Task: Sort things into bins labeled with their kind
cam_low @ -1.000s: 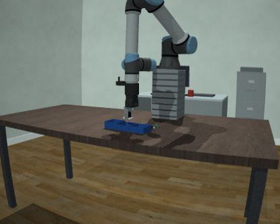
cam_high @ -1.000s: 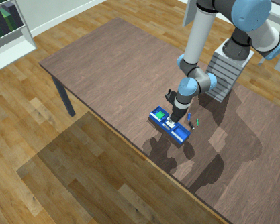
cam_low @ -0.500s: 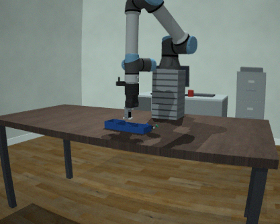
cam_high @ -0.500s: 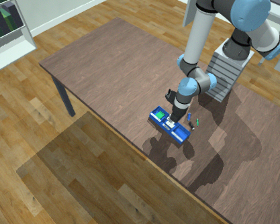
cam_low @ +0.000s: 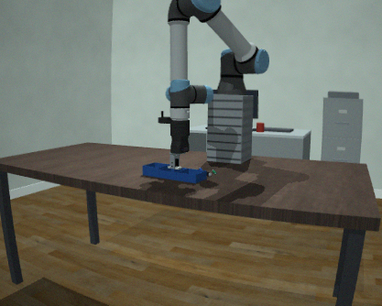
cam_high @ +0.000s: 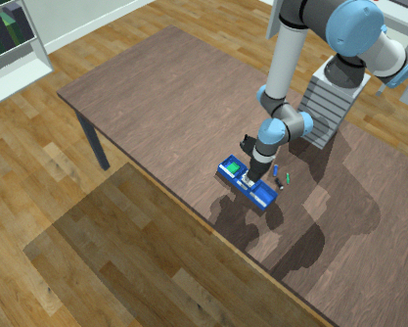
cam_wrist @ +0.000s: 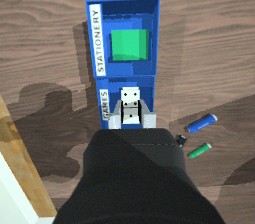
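The gripper [cam_wrist: 130,116] hangs over the bin marked GAMES [cam_wrist: 151,97] and clamps a white domino [cam_wrist: 130,116] between its fingers. A second domino [cam_wrist: 130,94] lies in that bin. A green block [cam_wrist: 130,44] rests in the STATIONERY bin [cam_wrist: 155,30]. The gripper's black body hides the third bin [cam_high: 267,196]. Beside the bins lie a blue cylinder [cam_wrist: 201,123], a green cylinder [cam_wrist: 200,150] and a small dark thing [cam_wrist: 179,140], half covered and unclear.

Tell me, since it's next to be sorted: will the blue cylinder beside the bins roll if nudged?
Probably. The blue cylinder lies on its side on the flat table, so a sideways push would likely roll it. It looks rigid and small, so probably light. Its smooth round body could slip unless gripped across its width.
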